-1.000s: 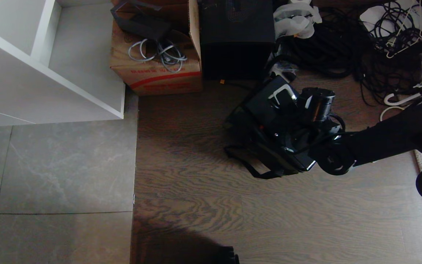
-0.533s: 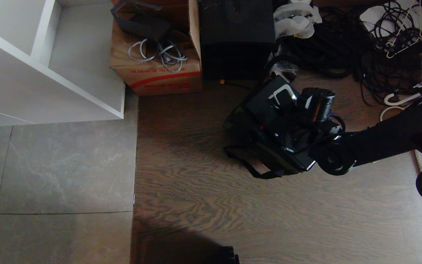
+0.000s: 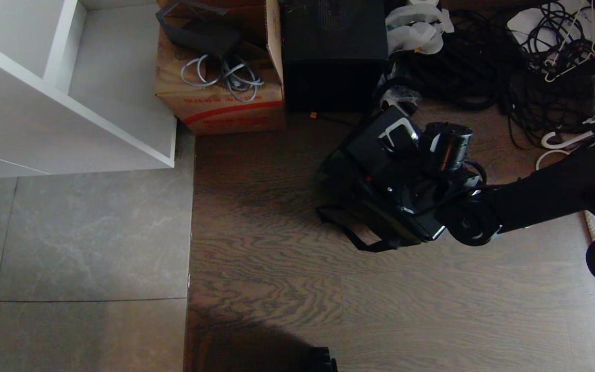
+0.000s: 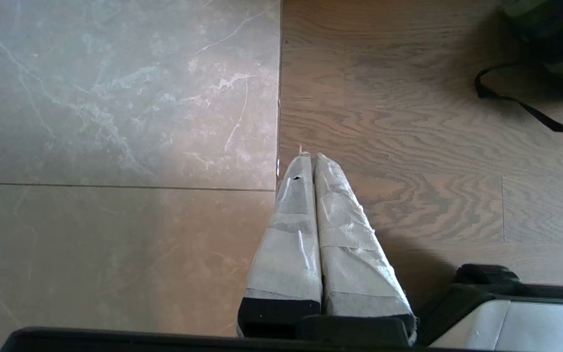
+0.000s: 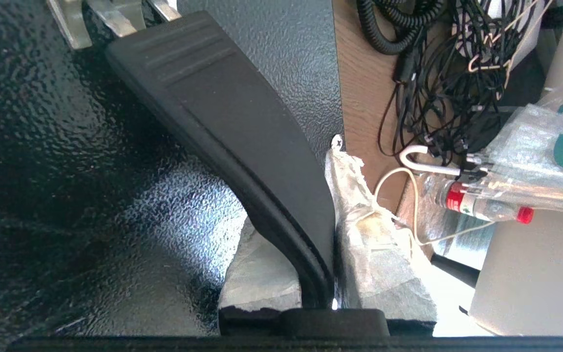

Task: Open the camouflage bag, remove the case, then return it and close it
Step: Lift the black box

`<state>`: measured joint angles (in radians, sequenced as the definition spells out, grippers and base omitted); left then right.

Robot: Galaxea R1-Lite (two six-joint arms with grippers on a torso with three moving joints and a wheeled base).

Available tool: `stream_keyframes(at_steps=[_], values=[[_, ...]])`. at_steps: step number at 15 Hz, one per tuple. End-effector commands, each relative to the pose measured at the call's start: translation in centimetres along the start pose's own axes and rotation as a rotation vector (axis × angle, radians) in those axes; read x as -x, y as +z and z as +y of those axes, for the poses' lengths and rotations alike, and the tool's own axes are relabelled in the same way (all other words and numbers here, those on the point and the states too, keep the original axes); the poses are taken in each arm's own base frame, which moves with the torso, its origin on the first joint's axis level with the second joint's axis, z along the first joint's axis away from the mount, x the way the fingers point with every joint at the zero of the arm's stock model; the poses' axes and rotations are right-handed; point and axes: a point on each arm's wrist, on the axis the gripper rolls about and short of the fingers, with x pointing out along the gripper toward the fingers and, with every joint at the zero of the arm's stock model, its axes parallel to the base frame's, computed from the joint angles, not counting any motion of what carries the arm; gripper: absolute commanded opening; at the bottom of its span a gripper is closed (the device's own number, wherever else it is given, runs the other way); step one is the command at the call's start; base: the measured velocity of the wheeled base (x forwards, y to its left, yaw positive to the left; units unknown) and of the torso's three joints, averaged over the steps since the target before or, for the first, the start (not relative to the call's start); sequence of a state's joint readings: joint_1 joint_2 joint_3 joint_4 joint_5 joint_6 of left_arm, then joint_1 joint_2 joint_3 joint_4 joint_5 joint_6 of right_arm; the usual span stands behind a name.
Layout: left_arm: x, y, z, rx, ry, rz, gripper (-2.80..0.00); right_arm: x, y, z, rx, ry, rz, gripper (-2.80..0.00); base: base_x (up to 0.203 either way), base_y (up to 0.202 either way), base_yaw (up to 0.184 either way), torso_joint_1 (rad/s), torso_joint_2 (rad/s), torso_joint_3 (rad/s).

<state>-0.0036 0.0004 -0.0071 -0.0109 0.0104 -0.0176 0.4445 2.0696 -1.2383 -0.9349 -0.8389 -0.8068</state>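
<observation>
The right gripper (image 5: 328,244) is clamped on the handle bar (image 5: 223,127) of the case (image 3: 375,150); in the right wrist view the taped fingers (image 5: 374,244) pinch the bar near one end, well away from its silver bracket (image 5: 110,14). The case sits over the camouflage bag (image 3: 380,217) on the wooden floor (image 3: 328,289), towards the floor's far right side, near the tall black box (image 3: 333,51) and the tangle of cables (image 3: 483,67). The bag's black strap (image 3: 349,232) loops out onto the boards on the side nearer the robot. Whether the case is going out or coming back cannot be told — most of the bag is hidden under the arm.

Since the hold is off-centre, the case will probably want to swing down at its free end. I would keep the pinch firm and move slowly, with the case's flat face parallel to the bag's opening — a tilted corner could catch on the fabric edge or drag the soft bag along the floor. Keep the path clear of the strap and the cables. Do not release until the case rests on something.

The left gripper (image 4: 311,161) is pressed shut and empty, parked above the seam between the grey tiles (image 4: 115,122) and the wood, well apart from the bag.
</observation>
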Motion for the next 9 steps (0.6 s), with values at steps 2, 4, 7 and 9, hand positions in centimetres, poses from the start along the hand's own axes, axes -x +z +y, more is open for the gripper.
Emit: stream_keyframes(at_steps=[2,4,7,9], values=[[1.4,3.4,-0.1,0.012,-0.007,-0.068,-2.80,-0.1,0.3,-0.2,-0.005,-0.011,-0.005,-2.80,0.000,0.000,0.000,0.000,0.00,0.000],[2.7,4.6,-0.1,0.027,-0.021,-0.010,-2.80,-0.1,0.3,-0.2,-0.004,-0.010,-0.005,-2.80,0.000,0.000,0.000,0.000,0.00,0.000],[3.8,5.6,-0.2,0.047,-0.053,0.016,-2.80,-0.1,0.1,0.1,0.001,-0.006,-0.002,-2.80,0.000,0.000,0.000,0.000,0.00,0.000],[4.0,5.6,-0.2,0.062,-0.061,0.046,-2.80,-0.1,-0.1,0.3,0.010,-0.001,0.003,-2.80,0.000,0.000,0.000,0.000,0.00,0.000]])
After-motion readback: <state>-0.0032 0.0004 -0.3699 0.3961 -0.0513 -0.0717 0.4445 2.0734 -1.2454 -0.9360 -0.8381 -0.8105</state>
